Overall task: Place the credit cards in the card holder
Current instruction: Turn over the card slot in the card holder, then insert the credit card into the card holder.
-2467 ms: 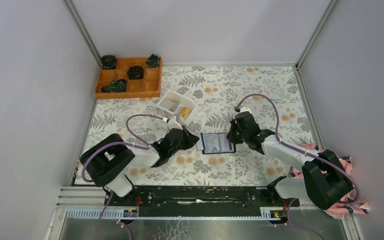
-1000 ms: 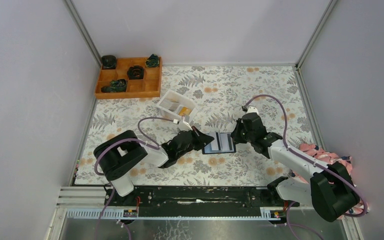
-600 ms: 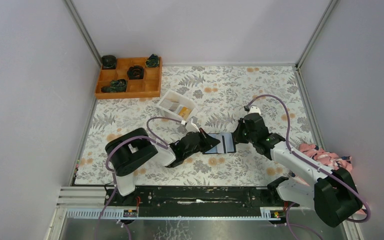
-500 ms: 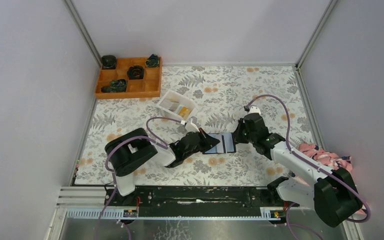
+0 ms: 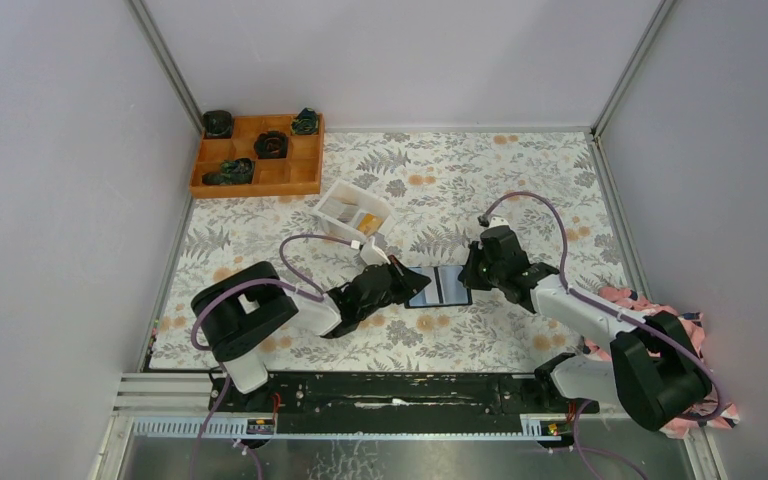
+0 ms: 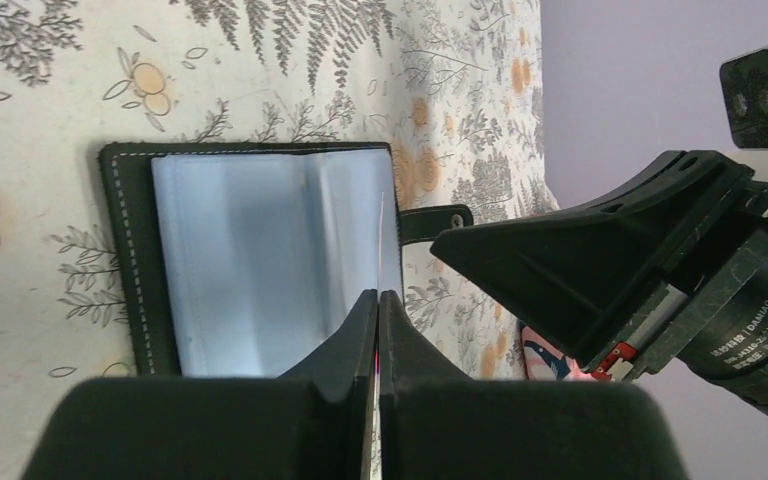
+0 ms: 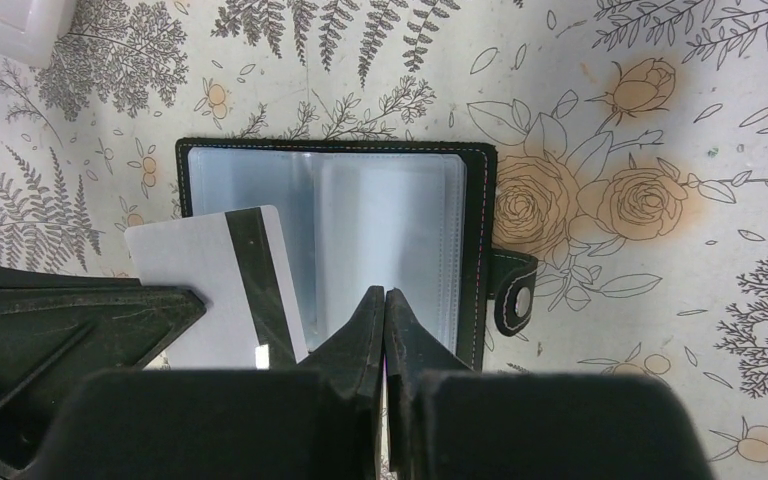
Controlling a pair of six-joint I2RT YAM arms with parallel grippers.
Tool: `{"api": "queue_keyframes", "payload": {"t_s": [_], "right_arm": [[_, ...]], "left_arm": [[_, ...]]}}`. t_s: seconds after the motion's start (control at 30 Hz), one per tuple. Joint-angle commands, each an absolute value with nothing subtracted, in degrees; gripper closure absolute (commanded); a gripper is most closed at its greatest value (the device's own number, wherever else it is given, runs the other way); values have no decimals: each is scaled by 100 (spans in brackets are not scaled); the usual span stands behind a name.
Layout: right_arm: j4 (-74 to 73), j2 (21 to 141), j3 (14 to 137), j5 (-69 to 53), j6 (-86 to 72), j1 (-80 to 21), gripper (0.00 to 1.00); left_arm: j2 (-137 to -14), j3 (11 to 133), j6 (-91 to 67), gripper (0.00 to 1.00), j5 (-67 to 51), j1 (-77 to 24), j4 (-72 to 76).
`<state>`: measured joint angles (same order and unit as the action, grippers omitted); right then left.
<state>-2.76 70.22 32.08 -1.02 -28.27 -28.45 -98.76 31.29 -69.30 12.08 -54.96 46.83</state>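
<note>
The black leather-like folding card holder (image 7: 390, 215) lies opened flat on the floral-patterned counter (image 5: 480, 180). Its pale bluish-grey inner face is up and its small clasp tab (image 7: 515, 290) sticks out on my right arm's side.

My left fingers (image 6: 345, 350) are pressed together on a whitish-grey credit card (image 7: 200, 270) with a black stripe. The card reaches over the holder's edge on my left arm's side, with its far corner over the pale inner face. From my left wrist it shows only edge-on as a thin pale line. I cannot tell whether it has entered a pocket.

My right fingers (image 7: 355, 335) are closed, with their tips by the holder's edge on the clasp side. I cannot tell whether they pinch a sleeve or merely press on it. The two sets of fingers stand near each other, with the holder between them.

Bare counter lies all round the holder on its far side and towards my right. A white rectangular plastic tray (image 5: 332, 200) sits near the holder, beyond it to the left, and holds whitish and orange-yellow cards. An orange compartmented box (image 5: 260, 172) stands well apart in the far left corner. A pink patterned cloth (image 5: 685, 325) lies at the right edge by my right arm's base.

The word "DAMIAO" can be read on my right wrist motor (image 6: 750, 330).
</note>
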Motion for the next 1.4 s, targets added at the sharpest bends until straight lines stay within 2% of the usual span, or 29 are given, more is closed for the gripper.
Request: {"api": "queue_keyframes", "payload": {"t_s": [0.0,1.37], "right_arm": [[15,7132,3476,-193,-2753,-2822,100],[325,7559,3234,-222,-2809,-2821,100]], "left_arm": [[-9914,3012,-6855,100,1386,-5434,4906],[-10473,2816,-7296,100,917,-5099,5842]]}}
